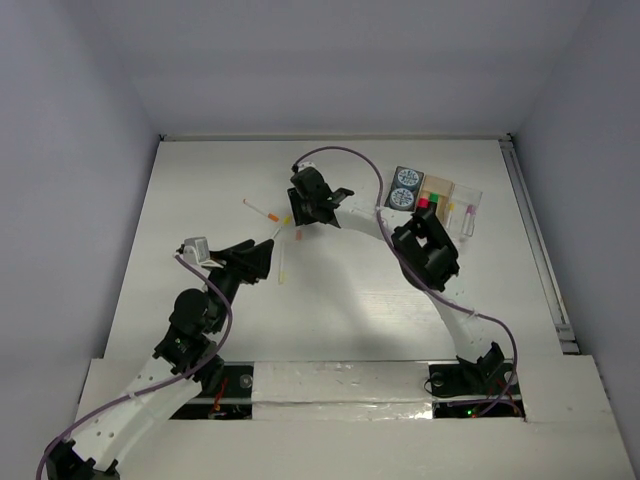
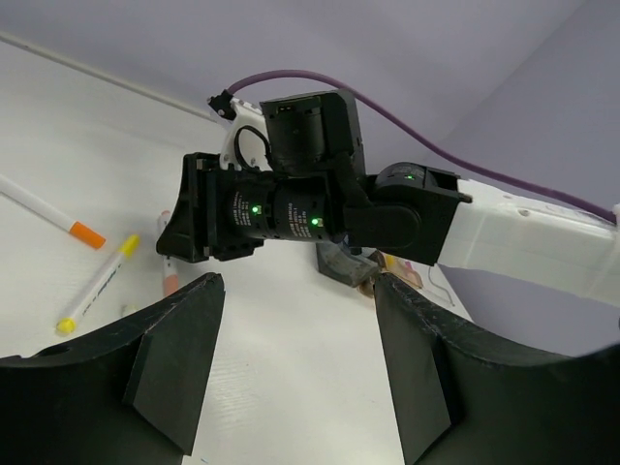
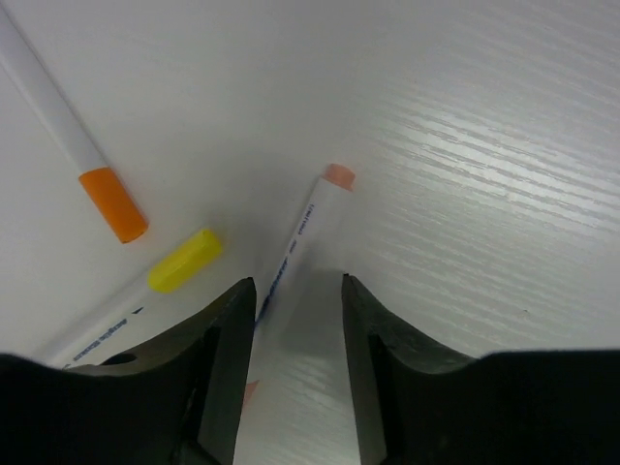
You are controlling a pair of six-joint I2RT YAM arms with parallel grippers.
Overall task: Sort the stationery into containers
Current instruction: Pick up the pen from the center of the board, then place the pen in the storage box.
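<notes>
Evidently the right hand (image 3: 295, 325) was released, its two fingers spread and set down on either side of a thin white pen with a salmon-pink end (image 3: 312, 225), with nothing yet clamped. The pen lay on the bench (image 3: 484, 145) at a slant to the gap, its barrel close against one finger; whether it touched, I could not tell. To grip well, I judged, the hand should shift a little so the barrel sat midway, then close on the barrel rather than the tip. Just beside lay a yellow-ended pen (image 3: 179, 262) and, further out, an orange-ended pen (image 3: 73, 145); a careless close could catch the yellow one. The left hand (image 2: 295, 368) hung released and empty nearby. The tray (image 1: 437, 184) stood well apart at the bench's far right, with two round canisters (image 1: 405, 188) already in it.
</notes>
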